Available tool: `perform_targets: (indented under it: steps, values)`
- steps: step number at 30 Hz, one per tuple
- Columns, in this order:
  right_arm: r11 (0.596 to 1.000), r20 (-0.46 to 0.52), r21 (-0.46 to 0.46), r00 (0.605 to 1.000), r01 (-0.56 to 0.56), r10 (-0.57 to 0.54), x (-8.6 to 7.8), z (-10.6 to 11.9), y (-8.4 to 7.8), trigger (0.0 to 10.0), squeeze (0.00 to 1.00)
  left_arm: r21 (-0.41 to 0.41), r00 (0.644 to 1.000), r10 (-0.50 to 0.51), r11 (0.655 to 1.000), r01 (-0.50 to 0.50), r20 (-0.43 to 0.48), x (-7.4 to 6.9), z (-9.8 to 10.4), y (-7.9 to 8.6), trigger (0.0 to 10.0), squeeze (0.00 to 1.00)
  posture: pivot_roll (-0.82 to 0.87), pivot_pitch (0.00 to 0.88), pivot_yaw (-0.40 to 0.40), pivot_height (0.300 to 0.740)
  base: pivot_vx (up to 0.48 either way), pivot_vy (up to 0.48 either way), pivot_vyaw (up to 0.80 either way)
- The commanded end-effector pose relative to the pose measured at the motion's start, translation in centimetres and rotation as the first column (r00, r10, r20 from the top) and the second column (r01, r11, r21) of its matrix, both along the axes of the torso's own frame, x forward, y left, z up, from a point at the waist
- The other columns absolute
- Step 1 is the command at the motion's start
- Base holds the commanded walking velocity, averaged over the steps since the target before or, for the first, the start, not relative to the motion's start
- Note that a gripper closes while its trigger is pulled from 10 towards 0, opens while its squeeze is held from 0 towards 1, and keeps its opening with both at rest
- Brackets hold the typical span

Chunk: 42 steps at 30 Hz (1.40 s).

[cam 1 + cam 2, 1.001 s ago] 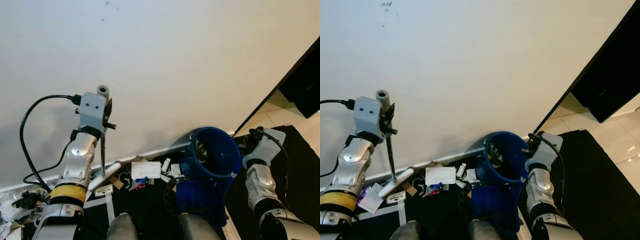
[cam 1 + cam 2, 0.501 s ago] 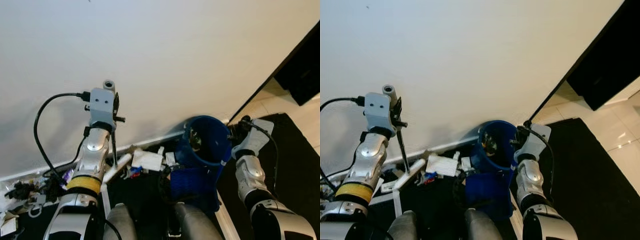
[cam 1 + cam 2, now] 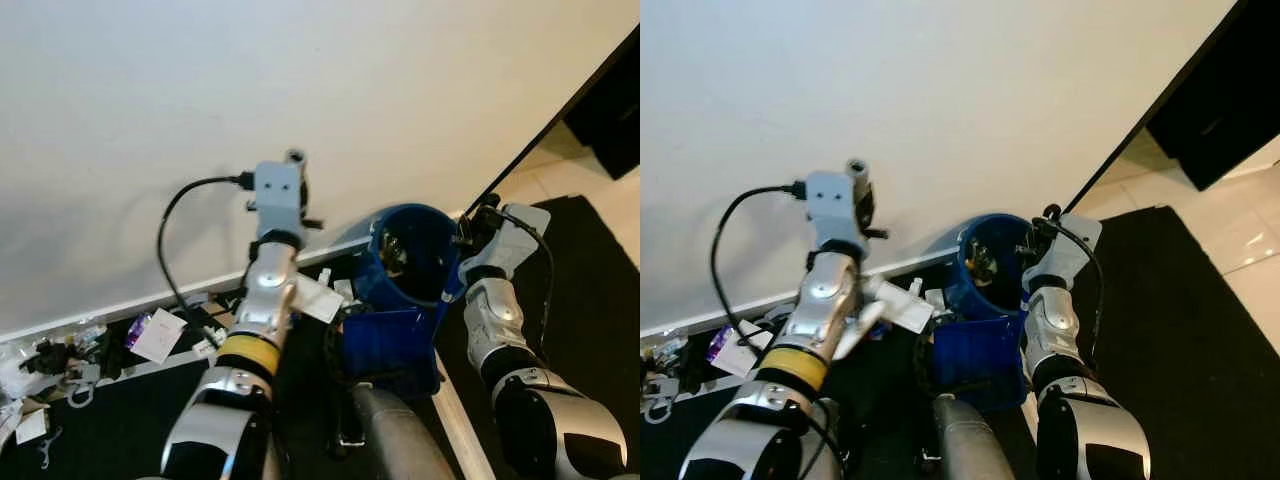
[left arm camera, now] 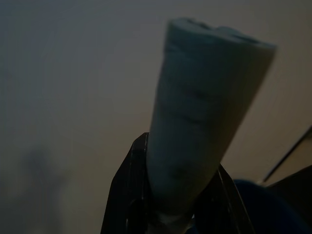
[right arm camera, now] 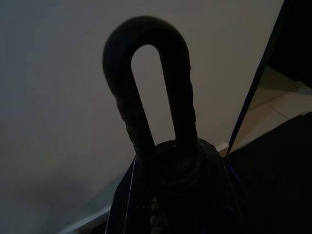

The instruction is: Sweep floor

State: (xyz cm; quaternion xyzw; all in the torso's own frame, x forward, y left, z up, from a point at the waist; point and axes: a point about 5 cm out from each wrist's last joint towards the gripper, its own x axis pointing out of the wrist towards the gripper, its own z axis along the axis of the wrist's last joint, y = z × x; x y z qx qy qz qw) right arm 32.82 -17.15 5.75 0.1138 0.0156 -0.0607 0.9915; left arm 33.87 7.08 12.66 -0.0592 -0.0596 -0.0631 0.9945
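In the left eye view we've got our left gripper [image 3: 293, 172] up in the middle of the frame against the white wall [image 3: 300, 90], clamped on the grey top end of the broom handle [image 3: 294, 157]. The broom's white head [image 3: 318, 299] sits lower down at centre, right by the baseboard, with paper scraps [image 3: 160, 334] and other litter strewn on the dark floor [image 3: 120, 430] toward the lower left. Our right gripper [image 3: 484, 222] is at the right of centre, just beside the rim of the blue dustpan bin [image 3: 412, 268].

Right eye view, same scene shifted a bit: the bin sits at centre with some debris inside it, and pale tiles [image 3: 1240, 250] show at the right edge past the black rug [image 3: 1170, 330].

Left wrist view is dim, but the pale broom handle fills the centre, pinched between both black fingers [image 4: 122, 195] — firmly grasped.

Right wrist view is dark too: the fingers [image 5: 124, 200] close around the base of a black loop handle [image 5: 146, 83] that rises through the middle of the frame — the dustpan's grip, as far as we can tell.
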Motion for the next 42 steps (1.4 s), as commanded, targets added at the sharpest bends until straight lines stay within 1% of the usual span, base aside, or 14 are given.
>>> perform_targets:
  steps: [1, 7, 11, 14, 17, 19, 20, 22, 23, 27, 30, 33, 35, 42]
  values:
    - [0.985, -0.074, 0.171, 0.996, -0.037, 0.050, -0.7, -1.8, 3.0, 10.0, 0.00, -0.211, 0.998, -0.045, 0.976, 0.052, 0.038, -0.4, 2.8, -4.2, 10.0, 0.00, 0.12, 0.228, -0.077, 0.740, 0.000, 0.000, 0.00]
    - [0.986, -0.088, 0.165, 0.995, -0.031, 0.046, -1.2, -2.3, 2.7, 10.0, 0.00, -0.285, 0.993, -0.116, 0.951, 0.122, 0.038, -1.2, 4.2, -6.3, 10.0, 0.00, 0.11, 0.215, -0.075, 0.740, 0.000, 0.000, 0.00]
    - [0.986, -0.092, 0.163, 0.995, -0.029, 0.045, -1.3, -2.4, 2.6, 10.0, 0.00, -0.269, 0.987, -0.159, 0.949, 0.163, 0.037, -1.5, 4.4, -6.6, 10.0, 0.00, 0.11, 0.202, -0.072, 0.740, 0.000, 0.000, 0.00]
    - [0.986, -0.083, 0.162, 0.995, -0.032, 0.046, -1.1, -2.2, 2.3, 10.0, 0.00, -0.119, 0.981, -0.174, 0.976, 0.184, 0.087, -0.8, 4.9, -3.1, 10.0, 0.00, 0.11, 0.167, -0.069, 0.740, 0.000, 0.000, 0.00]
    - [0.986, -0.076, 0.163, 0.996, -0.035, 0.048, -0.9, -2.0, 2.3, 10.0, 0.00, -0.091, 0.980, -0.171, 0.979, 0.180, 0.103, -0.6, 5.2, -2.0, 10.0, 0.00, 0.11, 0.167, -0.069, 0.740, 0.000, 0.000, 0.00]
    - [0.975, -0.027, 0.211, 0.997, -0.070, 0.078, -0.4, -1.2, 2.8, 10.0, 0.00, -0.022, 0.977, -0.156, 0.987, 0.161, 0.147, 0.2, 6.7, 2.2, 10.0, 0.00, 0.12, 0.144, -0.074, 0.740, 0.000, 0.000, 0.00]
    - [0.975, -0.027, 0.211, 0.997, -0.070, 0.078, -0.4, -1.2, 2.8, 10.0, 0.00, -0.022, 0.977, -0.156, 0.987, 0.161, 0.147, 0.2, 6.7, 2.2, 10.0, 0.00, 0.12, 0.144, -0.074, 0.740, 0.000, 0.000, 0.00]
    - [0.961, 0.036, 0.245, 0.992, -0.130, 0.125, 0.0, -0.4, 3.9, 10.0, 0.00, 0.075, 0.972, -0.156, 0.987, 0.145, 0.175, 0.3, 7.8, 5.4, 10.0, 0.00, 0.12, 0.137, -0.078, 0.740, 0.000, 0.000, 0.00]
    - [0.961, 0.036, 0.245, 0.992, -0.130, 0.125, 0.0, -0.4, 3.9, 10.0, 0.00, 0.075, 0.972, -0.156, 0.987, 0.145, 0.175, 0.3, 7.8, 5.4, 10.0, 0.00, 0.12, 0.137, -0.078, 0.740, 0.000, 0.000, 0.00]
    - [0.923, 0.166, 0.290, 0.963, -0.253, 0.212, -0.1, 0.8, 6.6, 10.0, 0.00, 0.169, 0.985, -0.029, 0.986, 0.001, 0.168, -0.3, 8.6, 11.9, 10.0, 0.00, 0.13, 0.127, -0.085, 0.740, 0.000, 0.000, 0.00]
    - [0.915, 0.188, 0.289, 0.954, -0.282, 0.234, -0.2, 1.0, 7.2, 10.0, 0.00, 0.178, 0.986, -0.013, 0.984, -0.017, 0.165, -0.6, 8.7, 12.8, 10.0, 0.00, 0.13, 0.127, -0.085, 0.740, 0.000, 0.000, 0.00]
    - [0.902, 0.198, 0.171, 0.910, -0.397, 0.363, -1.2, 0.6, 8.9, 10.0, 0.00, 0.230, 0.991, -0.016, 0.973, -0.016, 0.136, -1.4, 8.4, 14.4, 10.0, 0.00, 0.14, 0.121, -0.096, 0.740, 0.000, 0.000, 0.00]
    - [0.933, 0.123, 0.092, 0.933, -0.349, 0.337, -1.9, -0.6, 8.2, 10.0, 0.00, 0.266, 0.994, 0.010, 0.963, -0.040, 0.110, -1.9, 7.6, 15.4, 10.0, 0.00, 0.14, 0.119, -0.097, 0.740, 0.000, 0.000, 0.00]
    - [0.975, 0.031, 0.035, 0.975, -0.221, 0.220, -2.1, -1.8, 5.8, 10.0, 0.00, 0.286, 0.997, 0.033, 0.957, -0.053, 0.074, -2.1, 6.6, 15.5, 10.0, 0.00, 0.14, 0.121, -0.091, 0.740, 0.000, 0.000, 0.00]
